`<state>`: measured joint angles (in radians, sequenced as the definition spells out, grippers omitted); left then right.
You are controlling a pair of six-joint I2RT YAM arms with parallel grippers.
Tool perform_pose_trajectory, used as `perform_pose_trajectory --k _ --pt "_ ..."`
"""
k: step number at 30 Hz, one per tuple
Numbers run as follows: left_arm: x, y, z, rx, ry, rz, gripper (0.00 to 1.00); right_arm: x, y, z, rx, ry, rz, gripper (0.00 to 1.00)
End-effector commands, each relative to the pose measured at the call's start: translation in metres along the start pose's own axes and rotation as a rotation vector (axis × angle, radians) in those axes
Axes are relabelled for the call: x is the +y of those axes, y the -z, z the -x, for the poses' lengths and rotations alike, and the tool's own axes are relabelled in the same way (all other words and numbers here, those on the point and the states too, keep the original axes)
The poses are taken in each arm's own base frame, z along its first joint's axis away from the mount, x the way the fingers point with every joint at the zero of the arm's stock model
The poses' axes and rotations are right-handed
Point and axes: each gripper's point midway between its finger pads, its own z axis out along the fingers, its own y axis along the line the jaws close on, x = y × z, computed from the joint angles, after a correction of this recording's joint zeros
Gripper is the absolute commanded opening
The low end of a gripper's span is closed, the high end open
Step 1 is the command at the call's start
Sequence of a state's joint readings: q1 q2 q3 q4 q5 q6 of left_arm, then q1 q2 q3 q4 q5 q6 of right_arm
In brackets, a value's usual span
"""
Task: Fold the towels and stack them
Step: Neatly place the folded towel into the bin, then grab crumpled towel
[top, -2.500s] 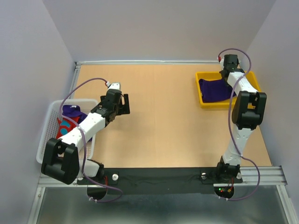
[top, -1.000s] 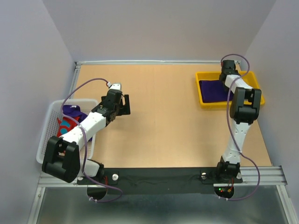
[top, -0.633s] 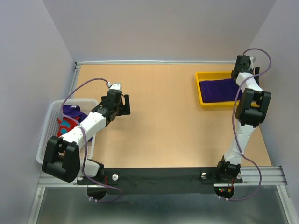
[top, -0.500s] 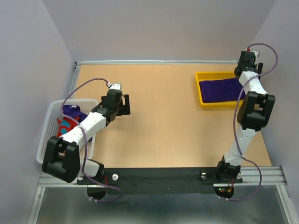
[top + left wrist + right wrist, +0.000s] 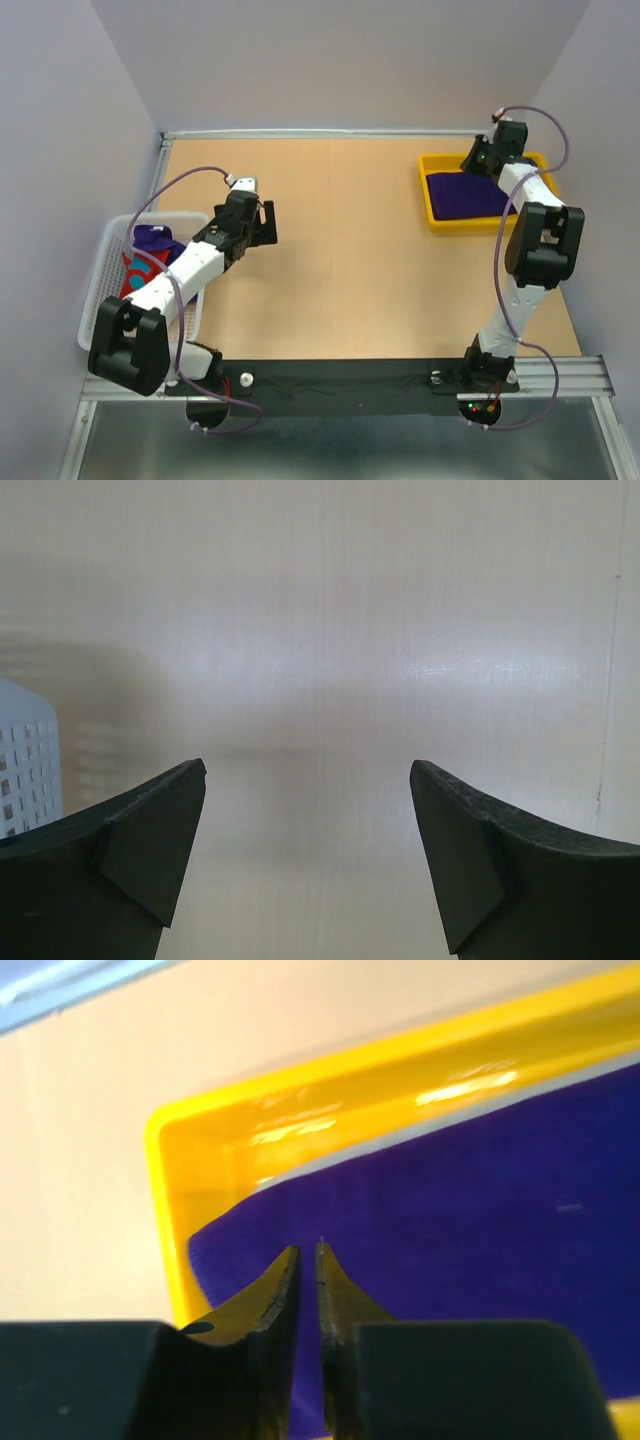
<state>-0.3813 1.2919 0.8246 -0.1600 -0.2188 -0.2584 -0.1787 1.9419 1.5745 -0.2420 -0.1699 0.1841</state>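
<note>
**Tray-corner nip could undo the fold**

Right jaws are above the yellow tray (image 5: 330, 1090) at the desk's (image 5: 350, 250) far right. They're nearly together, only a slit between the tips, right over the corner of the purple towel (image 5: 480, 1220) lying flat in there. Can't make out any cloth in the slit, so I can't say it's got hold of anything. A pale strip shows between the towel's far edge and the tray wall; poss. another towel underneath, can't tell.

Left jaws are wide apart w/ nothing in them, hanging over bare desk just beside the mesh basket (image 5: 110, 250). The basket holds a 2nd purple towel (image 5: 155, 240) and the red towel (image 5: 135, 272), both bunched up, so those two aren't folded yet.

What I'd worry about:

- Tips hang over the towel near the tray's corner wall. If they grip only the top layer and lift, the soft cloth peels open and the fold is lost.
- If they closed on nothing, pulling away is harmless, but any drag across the nap could skew the towel in the tray.
- Catch the wall or rim instead and the light tray prob. slides or tips, taking the towel w/ it.
- Basket side: the two towels lie heaped on each other. A grab at one could haul the other out too, or snag the mesh and drag the basket, esp. as it sits right at the desk's left edge.
- Wide-open left jaws going into the mesh at an angle could hook a finger in the holes.
</note>
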Motion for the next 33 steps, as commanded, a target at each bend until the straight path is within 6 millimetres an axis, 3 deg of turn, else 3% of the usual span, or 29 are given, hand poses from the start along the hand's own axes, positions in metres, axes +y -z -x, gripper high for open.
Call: perform_pose_trajectory --k 1,6,12,14,17,20,22,25,26,27,28,30,32,33 --pt "0.004 0.008 0.019 -0.065 0.009 0.010 0.95 0.049 -0.021 -0.025 0.038 -0.115 0.210 0.15" --pt "0.006 0.008 0.019 -0.065 0.011 0.014 0.95 0.064 -0.035 -0.048 0.087 -0.163 0.281 0.10" --pt "0.007 0.008 0.023 -0.072 0.024 0.010 0.94 0.060 -0.059 -0.079 0.137 -0.193 0.275 0.09" --pt "0.008 0.009 0.023 -0.075 0.024 0.010 0.94 0.058 -0.062 -0.081 0.142 -0.196 0.270 0.09" --pt "0.006 0.014 0.028 -0.098 0.031 -0.005 0.95 0.064 -0.050 -0.065 0.107 -0.184 0.281 0.10" --pt "0.002 0.023 0.038 -0.140 0.048 -0.040 0.95 0.076 -0.020 -0.028 0.025 -0.161 0.303 0.15" --pt "0.000 0.034 0.055 -0.187 0.077 -0.049 0.95 0.085 0.013 0.001 -0.047 -0.133 0.317 0.26" --pt "0.011 0.047 0.069 -0.206 0.126 0.014 0.95 0.087 0.044 0.010 -0.079 -0.099 0.303 0.55" --pt "0.015 0.054 0.081 -0.234 0.144 0.039 0.95 0.090 0.065 0.021 -0.113 -0.077 0.305 0.69" --pt "0.021 0.057 0.084 -0.240 0.155 0.071 0.96 0.090 0.075 0.024 -0.122 -0.069 0.295 0.73" --pt "0.034 0.058 0.081 -0.231 0.172 0.134 0.97 0.088 0.083 0.013 -0.091 -0.070 0.283 0.76" --pt "0.055 0.061 0.086 -0.228 0.219 0.212 0.98 0.093 0.111 0.019 -0.116 -0.050 0.294 0.82" --pt "0.085 0.062 0.079 -0.196 0.266 0.309 0.99 0.097 0.133 0.006 -0.095 -0.038 0.315 0.84" --pt "0.099 0.065 0.075 -0.188 0.292 0.356 0.99 0.095 0.136 -0.010 -0.057 -0.039 0.316 0.84"
